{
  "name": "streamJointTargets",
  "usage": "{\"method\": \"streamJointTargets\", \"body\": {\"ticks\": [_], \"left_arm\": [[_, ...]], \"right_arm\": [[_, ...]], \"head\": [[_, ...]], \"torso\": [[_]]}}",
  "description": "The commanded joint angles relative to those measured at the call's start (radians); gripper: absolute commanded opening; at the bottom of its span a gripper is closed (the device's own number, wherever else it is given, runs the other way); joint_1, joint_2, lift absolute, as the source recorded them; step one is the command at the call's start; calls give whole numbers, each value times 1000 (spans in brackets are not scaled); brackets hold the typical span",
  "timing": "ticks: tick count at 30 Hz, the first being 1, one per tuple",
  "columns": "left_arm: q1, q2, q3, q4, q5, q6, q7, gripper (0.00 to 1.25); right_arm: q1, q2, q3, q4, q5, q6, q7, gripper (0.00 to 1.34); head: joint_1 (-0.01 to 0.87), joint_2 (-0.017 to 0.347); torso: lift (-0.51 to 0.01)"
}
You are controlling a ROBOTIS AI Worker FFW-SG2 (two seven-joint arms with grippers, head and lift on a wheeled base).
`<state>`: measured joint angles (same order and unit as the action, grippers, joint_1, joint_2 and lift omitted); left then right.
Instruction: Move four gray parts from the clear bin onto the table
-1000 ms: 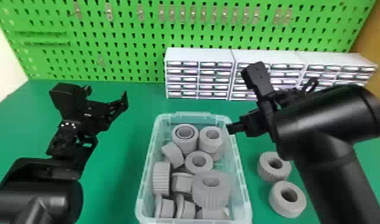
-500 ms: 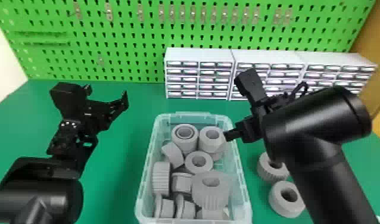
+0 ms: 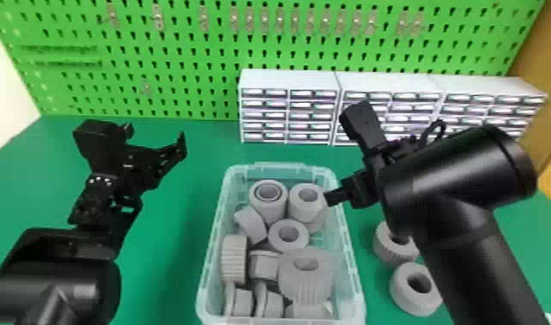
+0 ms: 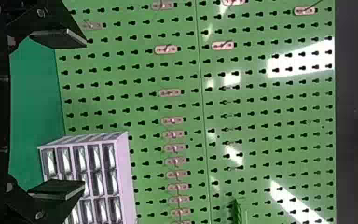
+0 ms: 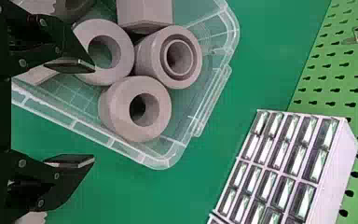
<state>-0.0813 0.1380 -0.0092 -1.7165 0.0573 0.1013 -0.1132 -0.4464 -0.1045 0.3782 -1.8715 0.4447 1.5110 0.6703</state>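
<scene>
Two gray parts (image 3: 400, 294) are seen on the worktop (image 3: 166, 268) toward four o'clock from the clear bin (image 3: 210, 244), others inside. Toward two o'clock, the right pincer (image 5: 93, 114) is half open, empty; if lowered off-line, it could be snagged on the bin.

no readable text, no legible labels, no brand names, no numbers, no signs to be made out

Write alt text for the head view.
Clear bin of gray parts on a green table, the robot's right gripper over its right rim. Two more parts lie right of the bin; the left gripper hangs open at left.
</scene>
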Motion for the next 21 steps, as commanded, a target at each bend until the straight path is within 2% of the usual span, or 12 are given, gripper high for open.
{"method": "streamJointTargets", "body": {"ticks": [1,11,16,21], "left_arm": [[0,0,0,0,-1,0,0,1042],[2,0,5,0,1,0,0,1040],[3,-1,3,0,-1,0,0,1042],[8,0,6,0,-1,0,0,1042]], "right_arm": [[0,-1,1,2,-1,-8,0,772],[-14,-6,7,64,-31,-100,0,810],[-34,-15,10,127,-77,-176,0,816],[-63,-26,34,229,-129,-270,0,816]], "head": [[678,34],[678,34],[678,34],[678,34]], "torso": [[-50],[-50],[-50],[-50]]}}
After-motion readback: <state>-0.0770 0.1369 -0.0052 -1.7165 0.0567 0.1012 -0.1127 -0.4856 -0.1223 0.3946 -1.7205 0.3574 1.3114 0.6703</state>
